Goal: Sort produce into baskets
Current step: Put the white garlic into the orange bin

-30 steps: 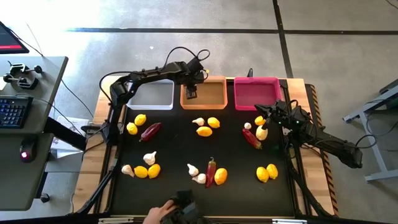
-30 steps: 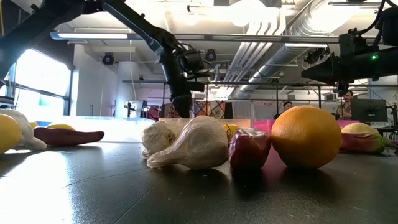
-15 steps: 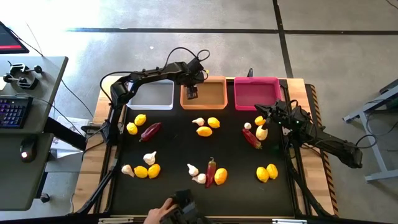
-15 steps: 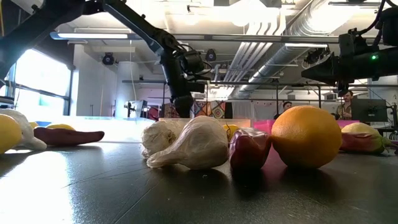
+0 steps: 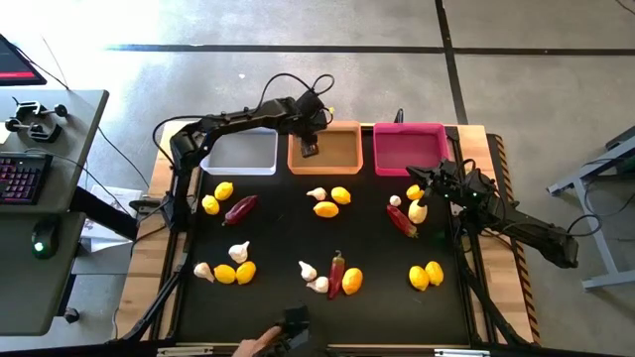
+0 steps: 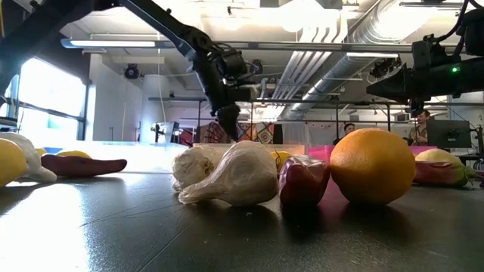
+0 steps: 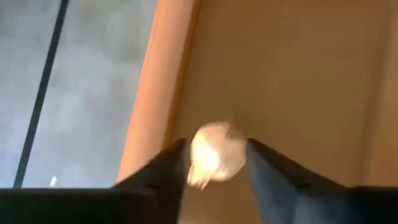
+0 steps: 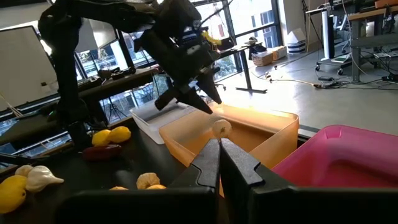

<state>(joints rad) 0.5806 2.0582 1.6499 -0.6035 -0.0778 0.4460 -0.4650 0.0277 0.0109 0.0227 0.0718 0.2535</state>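
One garlic bulb between spread left jaws, over orange bin, right jaws together.

L gripper top centre of high view, fingers spread; R gripper right of centre, fingers together.

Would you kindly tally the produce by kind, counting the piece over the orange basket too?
Lemons: 9
Oranges: 1
Garlic bulbs: 8 (7 on the table, 1 over the orange basket)
Chili peppers: 3
Total: 21
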